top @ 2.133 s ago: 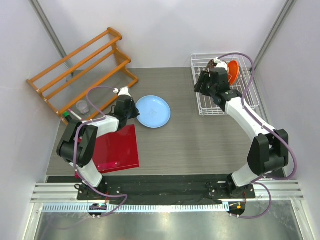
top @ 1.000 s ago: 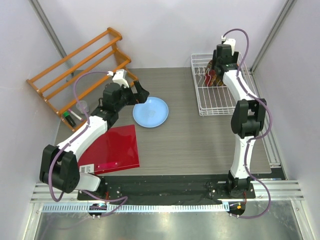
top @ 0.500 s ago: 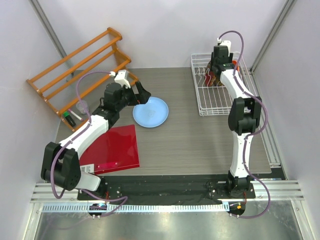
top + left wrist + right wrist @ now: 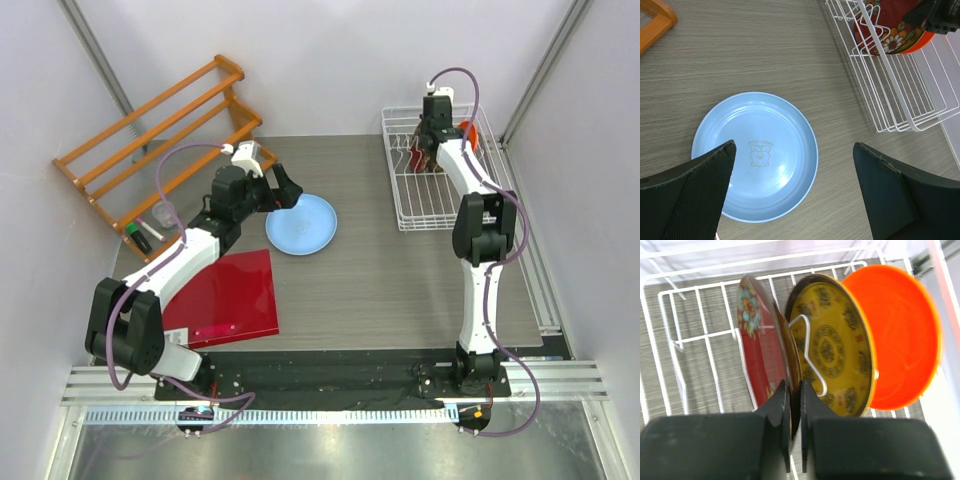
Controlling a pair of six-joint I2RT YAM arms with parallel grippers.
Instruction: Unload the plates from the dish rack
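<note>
Reaching into the dish rack, the right gripper pinches seemingly the dark red floral plate by its rim; the left gripper gapes over the blue plate.

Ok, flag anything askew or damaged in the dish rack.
Nothing is broken or spilled. One oddity: the orange plate leans away from the yellow plate beside it rather than standing parallel. The dark red floral plate looks normal.
</note>
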